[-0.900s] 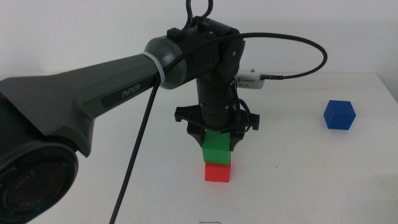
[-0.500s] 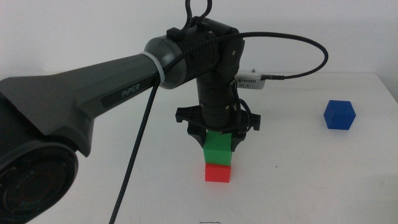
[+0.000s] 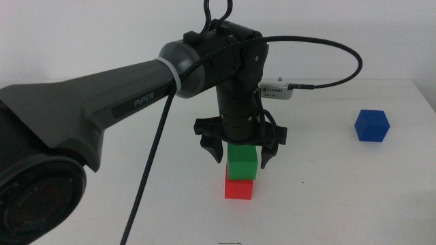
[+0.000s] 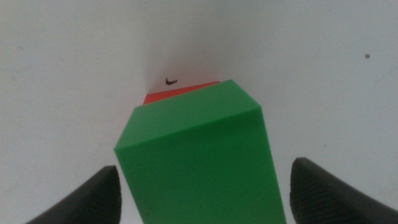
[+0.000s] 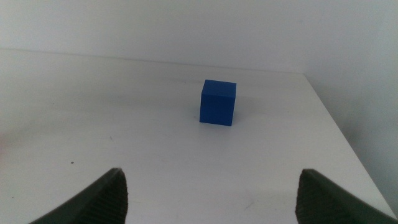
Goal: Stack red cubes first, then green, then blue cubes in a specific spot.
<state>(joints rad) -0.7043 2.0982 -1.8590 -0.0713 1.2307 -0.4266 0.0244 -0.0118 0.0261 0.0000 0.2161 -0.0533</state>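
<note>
Your left arm (image 3: 102, 88) fills most of the middle view, reaching in over the white table (image 3: 327, 204). The left gripper (image 3: 241, 151) hangs directly above the stack, jaws spread wide, one on each side of the green cube (image 3: 242, 162) and clear of it. The left wrist view confirms a gap on both sides between the jaws and the green cube.

The green cube sits on the red cube (image 3: 239, 189), directly below the left gripper; it looks turned slightly and set a little off from the red one. In my judgement the green placement is made and released, so the step in hand is clearing the left arm from the stack.

The blue cube (image 3: 371, 126) lies well apart from the left gripper, toward the right side of the table. The right gripper (image 5: 211, 190) waits with jaws spread, the blue cube ahead of it and between their lines.

The next move calls for lifting straight up off the stack without brushing the green cube, then taking the blue one.
</note>
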